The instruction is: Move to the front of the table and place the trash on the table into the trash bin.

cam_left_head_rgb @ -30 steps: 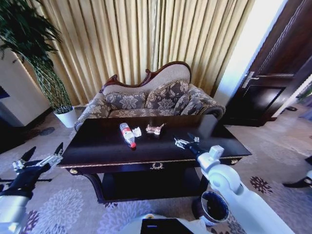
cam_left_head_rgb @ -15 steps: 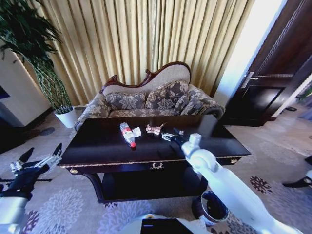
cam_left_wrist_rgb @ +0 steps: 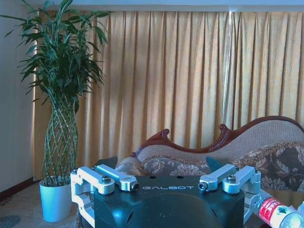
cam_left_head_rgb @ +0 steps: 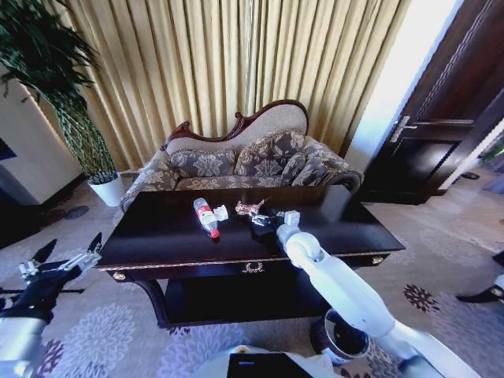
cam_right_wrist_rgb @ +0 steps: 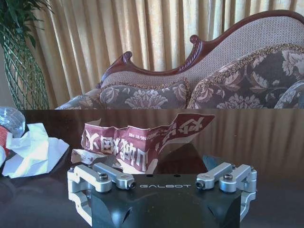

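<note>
On the dark table lie a clear bottle with a red cap, a crumpled white tissue and a reddish wrapper. My right gripper hovers open just above the tabletop, right in front of the wrapper. In the right wrist view the wrapper lies dead ahead and close, the tissue and the bottle off to one side. My left gripper hangs open beyond the table's left end. The black trash bin stands on the carpet by the table's front right leg.
A patterned sofa stands right behind the table, with gold curtains behind it. A tall plant in a white pot is at the back left. A dark door is at the right. Carpet lies open to the table's left.
My right arm has swung left across the tabletop, from near the front right edge up to the wrapper. The left arm has stayed put.
</note>
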Controlling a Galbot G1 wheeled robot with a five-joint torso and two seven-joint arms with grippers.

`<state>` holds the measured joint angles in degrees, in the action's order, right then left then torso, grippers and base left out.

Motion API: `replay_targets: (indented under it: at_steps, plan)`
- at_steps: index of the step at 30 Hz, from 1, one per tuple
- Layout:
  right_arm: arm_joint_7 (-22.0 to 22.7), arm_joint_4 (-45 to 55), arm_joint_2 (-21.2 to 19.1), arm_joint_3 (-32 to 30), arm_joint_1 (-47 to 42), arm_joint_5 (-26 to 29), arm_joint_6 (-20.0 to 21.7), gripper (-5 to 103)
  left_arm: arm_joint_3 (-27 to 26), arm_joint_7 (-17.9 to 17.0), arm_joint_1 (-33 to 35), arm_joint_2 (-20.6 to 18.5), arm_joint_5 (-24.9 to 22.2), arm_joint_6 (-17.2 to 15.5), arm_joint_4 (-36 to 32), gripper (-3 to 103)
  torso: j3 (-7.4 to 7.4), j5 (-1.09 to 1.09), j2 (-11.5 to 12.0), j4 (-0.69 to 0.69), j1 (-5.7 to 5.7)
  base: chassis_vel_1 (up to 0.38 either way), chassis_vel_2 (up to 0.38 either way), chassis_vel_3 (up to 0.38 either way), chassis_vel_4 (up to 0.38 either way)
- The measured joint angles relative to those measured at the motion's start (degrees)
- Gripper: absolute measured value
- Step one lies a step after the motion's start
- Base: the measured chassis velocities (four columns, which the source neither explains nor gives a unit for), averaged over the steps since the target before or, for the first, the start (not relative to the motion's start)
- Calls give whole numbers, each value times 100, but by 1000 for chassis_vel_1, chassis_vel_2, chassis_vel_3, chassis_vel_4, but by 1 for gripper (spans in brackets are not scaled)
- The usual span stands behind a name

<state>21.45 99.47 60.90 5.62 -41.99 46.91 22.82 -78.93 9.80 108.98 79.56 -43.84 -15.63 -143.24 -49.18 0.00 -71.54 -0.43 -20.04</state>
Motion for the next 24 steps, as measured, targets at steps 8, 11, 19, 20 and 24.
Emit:
replay_targets:
  at_steps: [8,11,19,20,24]
  plan:
    - [3,-267,135,145,340,-4,53,97,4,-1,-24,-26,-17,-5,0,100,0,0,0,0,0,0,0,0,0]
    - [10,-294,148,183,383,-7,53,91,7,-1,-35,-31,-21,-6,0,100,0,0,0,0,0,0,0,0,0]
    - [18,-347,177,229,405,-24,46,59,1,-1,-36,-42,-33,-6,0,100,1,0,0,0,0,0,0,0,0]
    - [18,-360,186,232,407,-28,43,54,0,-1,-35,-57,-34,-3,0,100,0,0,0,0,1,0,0,0,0]
    - [23,-368,194,230,408,-34,39,43,-5,-1,-44,-79,-38,-1,0,100,0,0,0,0,0,0,0,0,0]
